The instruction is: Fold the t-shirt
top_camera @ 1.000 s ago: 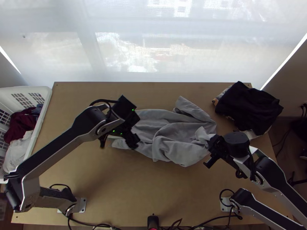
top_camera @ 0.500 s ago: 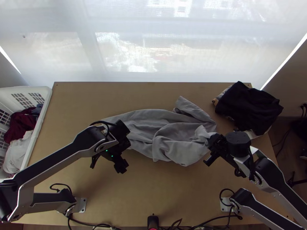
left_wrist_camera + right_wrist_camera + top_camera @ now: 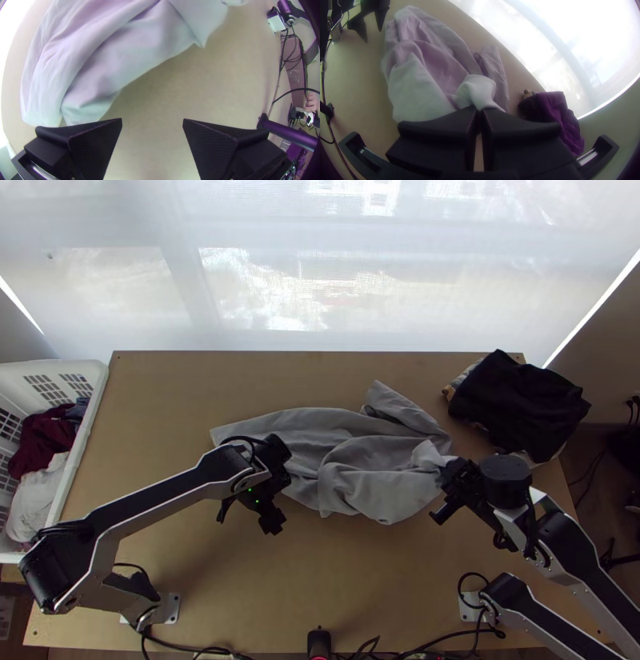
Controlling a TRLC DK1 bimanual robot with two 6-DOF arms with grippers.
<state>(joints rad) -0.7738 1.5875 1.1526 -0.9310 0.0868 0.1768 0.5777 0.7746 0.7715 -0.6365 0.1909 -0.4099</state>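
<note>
The grey t-shirt (image 3: pixel 344 456) lies bunched and wrinkled across the middle of the table, one part sticking out at its far side. My left gripper (image 3: pixel 268 520) is just off the shirt's near left edge. In the left wrist view my left gripper (image 3: pixel 152 121) stands open over bare wood, with the shirt (image 3: pixel 133 50) beyond it. At the shirt's right end is my right gripper (image 3: pixel 448 488). The right wrist view has my right gripper (image 3: pixel 479 111) shut on a pinched bit of the shirt (image 3: pixel 420 70).
A folded dark garment pile (image 3: pixel 520 408) lies at the table's back right corner. On the left stands a white basket (image 3: pixel 88 420) with clothes inside. Bare wood of the table (image 3: pixel 336 580) lies in front of the shirt. Cables run along the near edge.
My left gripper has come off the shirt's left part toward the near side, then shifted slightly right. My right gripper has moved a little to the right, still holding cloth.
</note>
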